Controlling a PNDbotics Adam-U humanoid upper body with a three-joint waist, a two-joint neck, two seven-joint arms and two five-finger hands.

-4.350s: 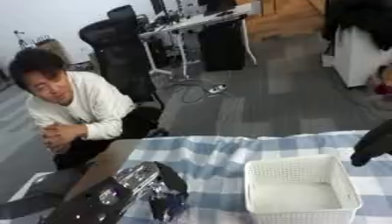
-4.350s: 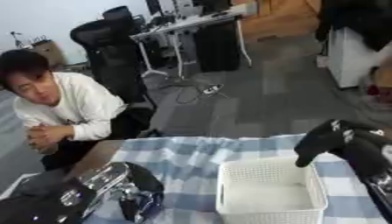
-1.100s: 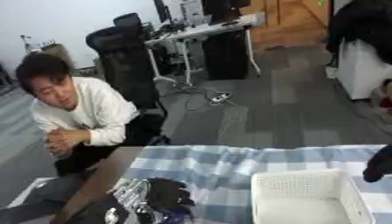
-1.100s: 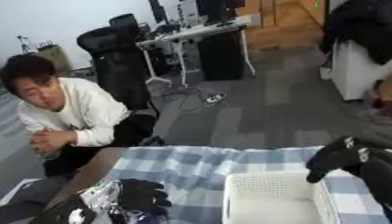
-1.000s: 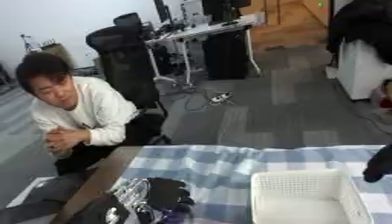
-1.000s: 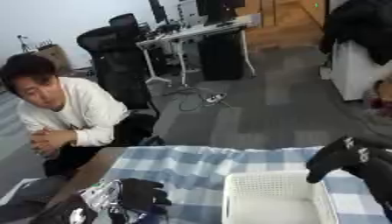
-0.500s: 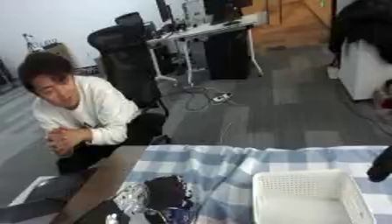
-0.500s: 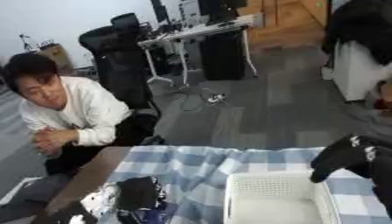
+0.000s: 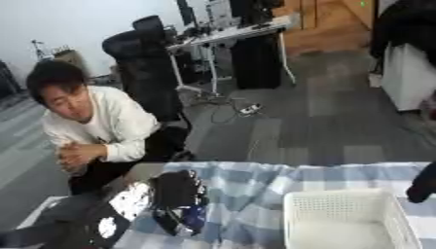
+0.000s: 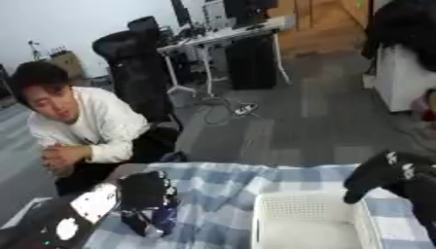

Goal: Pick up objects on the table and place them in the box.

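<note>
My left hand [image 9: 176,188] hangs over the left part of the checked table, fingers curled down on a dark blue object [image 9: 190,220] that shows below them. Its silver forearm [image 9: 128,203] comes in from the lower left. The white perforated box [image 9: 340,219] stands at the lower right and what shows of its inside holds nothing. My right hand [image 10: 380,176] hovers well above the box's right rim with fingers drooping, relaxed, and nothing in them; the left eye view shows only its edge [image 9: 422,185].
The blue-and-white checked cloth [image 9: 255,185] covers the table, whose far edge lies just beyond the box. A person in a white top crouches off the far-left corner, touching nothing. Office chairs and desks stand behind.
The camera tilted up earlier, so the table sits lower in view. My left hand has closed on the blue object, rising slightly. My right hand has barely moved.
</note>
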